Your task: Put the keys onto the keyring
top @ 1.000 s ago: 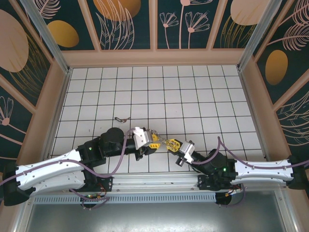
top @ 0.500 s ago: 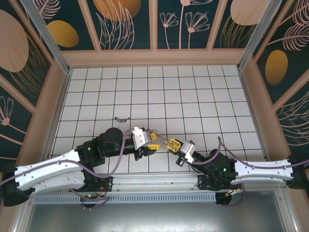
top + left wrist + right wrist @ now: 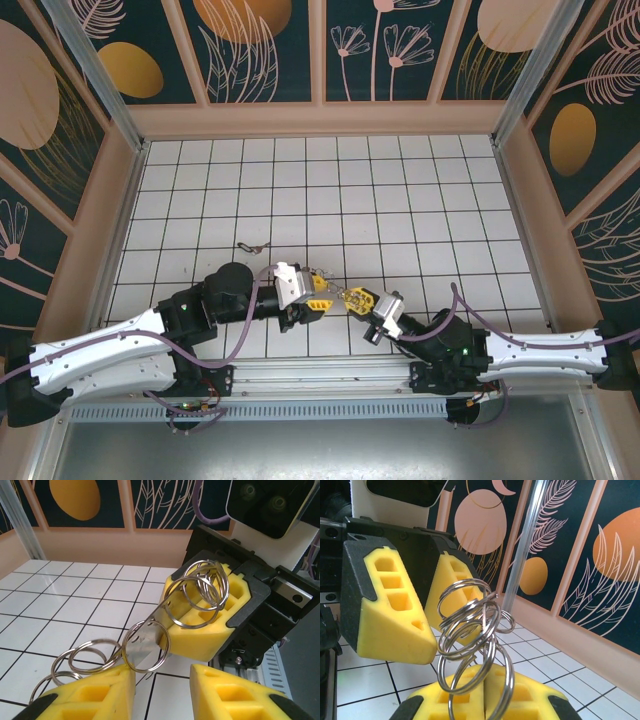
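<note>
The keyring (image 3: pixel 250 247) is lying flat on the white-tiled worktop (image 3: pixel 400 200), in its left half and nearer the near edge than the far one. Its long axis is running roughly parallel to the near edge, with the loop end pointing toward the left edge and a thin tail trailing toward the right. It is too small to make out finer detail.

Just right of it and closer to the near edge, the left hand (image 3: pixel 319 293) is reaching toward the middle of that edge. Its jaws are standing apart with a bare gap between them, clamping nothing. The near end of a chain of split rings (image 3: pixel 470 625) is draping over the top of one yellow finger (image 3: pixel 95 695).

The chain is stretching between the two hands, clear of the tiles. Its long axis is running left to right, slanting from the far left toward the near right. A flat metal strip (image 3: pixel 145 642) is sitting among the middle rings, angled along the chain; I cannot tell whether it is a key.

The right hand (image 3: pixel 485 682) is facing the left one, its yellow pads pressing together on the rings at the right end of the chain, which are fanning upward from the grip.
</note>
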